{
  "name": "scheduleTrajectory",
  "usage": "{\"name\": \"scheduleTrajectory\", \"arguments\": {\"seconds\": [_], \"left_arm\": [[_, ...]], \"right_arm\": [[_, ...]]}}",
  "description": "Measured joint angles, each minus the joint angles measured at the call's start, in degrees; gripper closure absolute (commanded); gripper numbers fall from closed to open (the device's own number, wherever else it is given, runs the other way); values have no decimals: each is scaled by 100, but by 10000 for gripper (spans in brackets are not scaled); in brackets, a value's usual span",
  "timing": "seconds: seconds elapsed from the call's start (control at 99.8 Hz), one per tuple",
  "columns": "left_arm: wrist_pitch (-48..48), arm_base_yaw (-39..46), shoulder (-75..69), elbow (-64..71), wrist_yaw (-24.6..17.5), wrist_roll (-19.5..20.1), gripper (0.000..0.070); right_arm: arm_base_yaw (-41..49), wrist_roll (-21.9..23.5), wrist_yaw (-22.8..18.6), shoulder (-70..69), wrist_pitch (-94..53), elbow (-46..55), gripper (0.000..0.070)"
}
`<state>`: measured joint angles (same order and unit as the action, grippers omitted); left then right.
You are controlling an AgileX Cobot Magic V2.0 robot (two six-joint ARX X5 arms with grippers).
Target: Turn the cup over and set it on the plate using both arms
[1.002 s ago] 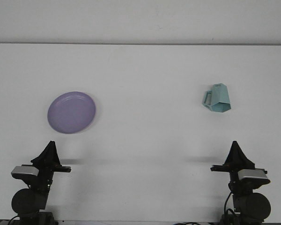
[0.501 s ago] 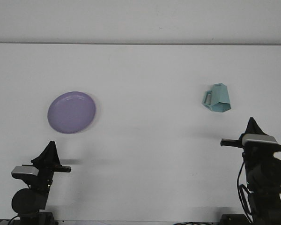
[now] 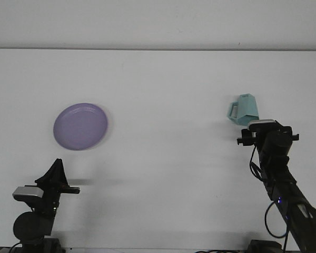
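Faceted teal cup (image 3: 244, 109) lies beside the right gripper (image 3: 263, 126); smooth round purple plate (image 3: 80, 126) sits apart; jaws' state unclear

Bare table (image 3: 168, 105) lies open between plate (image 3: 80, 126) and cup (image 3: 243, 109).

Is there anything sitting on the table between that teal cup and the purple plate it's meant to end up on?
No, nothing visible. The cup sits on the right and the plate on the left, with only bare white table between them. The right gripper is already just in front of the cup, nothing between them either.
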<state>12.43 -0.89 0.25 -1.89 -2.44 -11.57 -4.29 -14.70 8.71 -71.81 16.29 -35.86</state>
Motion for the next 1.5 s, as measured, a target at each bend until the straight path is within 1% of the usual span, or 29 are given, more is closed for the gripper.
{"name": "scheduleTrajectory", "arguments": {"seconds": [0.22,0.341,0.441,0.521,0.581,0.681,0.771,1.022,1.172,1.282,1.362,1.443,1.473,1.503], "left_arm": [[0,0,0,0,0,0,688],[0,0,0,0,0,0,688],[0,0,0,0,0,2,688],[0,0,0,2,0,2,688],[0,0,0,0,0,2,688],[0,0,0,0,0,2,688],[0,0,0,0,0,2,688],[-2,0,0,0,0,2,688],[0,0,0,0,0,2,688],[0,0,0,0,0,2,688],[0,0,0,0,0,2,688],[-2,0,0,0,0,2,688],[-2,0,0,0,0,2,688],[-2,0,0,0,0,2,688]], "right_arm": [[-249,-151,-358,-1213,1392,0,198],[-391,-391,-610,-1707,2109,0,198],[-518,-595,-728,-2103,2592,0,198],[-614,-684,-776,-2391,2931,0,198],[-704,-739,-909,-2579,3119,-7,198],[-833,-767,-1198,-2870,3121,-195,198],[-881,-780,-1246,-3073,3121,-483,198],[-901,-787,-1615,-3571,3053,-1207,198],[-894,-798,-1690,-3812,2922,-1394,199],[-896,-815,-1797,-3821,2973,-1401,231],[-896,-870,-1823,-3821,2986,-1408,241],[-927,-911,-1980,-3825,2986,-1425,245],[-933,-914,-2041,-3834,2986,-1447,260],[-940,-914,-2074,-3849,2983,-1478,291]]}}
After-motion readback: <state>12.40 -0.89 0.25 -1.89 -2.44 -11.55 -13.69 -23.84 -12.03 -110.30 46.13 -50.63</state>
